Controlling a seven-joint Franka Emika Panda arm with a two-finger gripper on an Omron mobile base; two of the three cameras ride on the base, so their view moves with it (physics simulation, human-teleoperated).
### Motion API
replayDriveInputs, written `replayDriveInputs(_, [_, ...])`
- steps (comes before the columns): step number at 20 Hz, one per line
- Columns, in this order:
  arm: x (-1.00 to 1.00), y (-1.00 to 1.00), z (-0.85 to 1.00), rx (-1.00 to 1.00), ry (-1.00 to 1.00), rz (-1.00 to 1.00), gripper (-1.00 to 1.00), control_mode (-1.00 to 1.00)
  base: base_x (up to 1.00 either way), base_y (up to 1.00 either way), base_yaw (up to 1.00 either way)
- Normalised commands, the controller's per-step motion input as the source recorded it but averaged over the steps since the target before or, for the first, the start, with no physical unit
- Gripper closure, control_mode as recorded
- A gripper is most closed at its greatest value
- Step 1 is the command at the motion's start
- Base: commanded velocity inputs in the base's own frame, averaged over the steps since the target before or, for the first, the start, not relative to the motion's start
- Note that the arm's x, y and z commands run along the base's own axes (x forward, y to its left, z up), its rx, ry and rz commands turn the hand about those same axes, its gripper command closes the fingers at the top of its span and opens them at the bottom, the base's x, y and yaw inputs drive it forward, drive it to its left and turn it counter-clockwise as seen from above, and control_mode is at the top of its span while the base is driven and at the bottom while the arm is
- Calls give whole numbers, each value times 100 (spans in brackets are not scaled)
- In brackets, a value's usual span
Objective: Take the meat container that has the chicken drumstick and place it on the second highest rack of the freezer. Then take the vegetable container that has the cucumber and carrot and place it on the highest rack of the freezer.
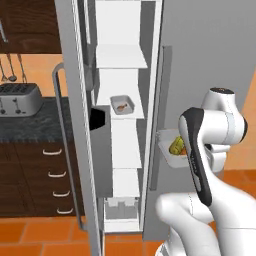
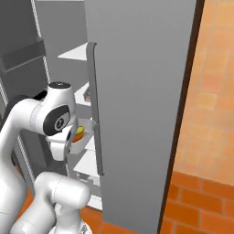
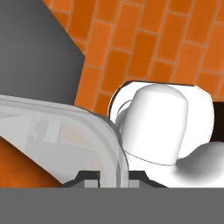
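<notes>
The freezer (image 1: 125, 147) stands open, white inside with several shelves. A clear meat container (image 1: 122, 105) with the chicken drumstick (image 1: 120, 106) rests on the shelf below the uppermost one that shows. The vegetable container (image 1: 170, 149) hangs in the air right of the opening, in front of the closed grey door, with the cucumber (image 1: 176, 145) and carrot (image 1: 183, 149) inside. In the right base view the vegetable container (image 2: 83, 135) pokes out behind my forearm. In the hand view my gripper (image 3: 113, 176) is shut on the container's clear rim (image 3: 111, 140).
The freezer door (image 1: 75, 125) is swung open to the left, its bar handle (image 1: 62, 140) facing out. The closed fridge door (image 2: 137, 114) with a long handle (image 2: 93, 109) stands close to the held container. A toaster (image 1: 19, 98) sits on the dark counter (image 1: 45, 122) above drawers.
</notes>
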Motion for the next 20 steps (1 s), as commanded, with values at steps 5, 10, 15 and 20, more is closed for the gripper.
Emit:
replayDriveInputs(5, [0, 0, 0, 0, 0, 0, 100, 100, 34, 10, 28])
replayDriveInputs(10, [0, 0, 0, 0, 0, 0, 100, 100, 48, 40, 3])
replayDriveInputs(15, [0, 0, 0, 0, 0, 0, 100, 100, 60, 19, 0])
replayDriveInputs(20, [0, 0, 0, 0, 0, 0, 100, 100, 68, 3, 0])
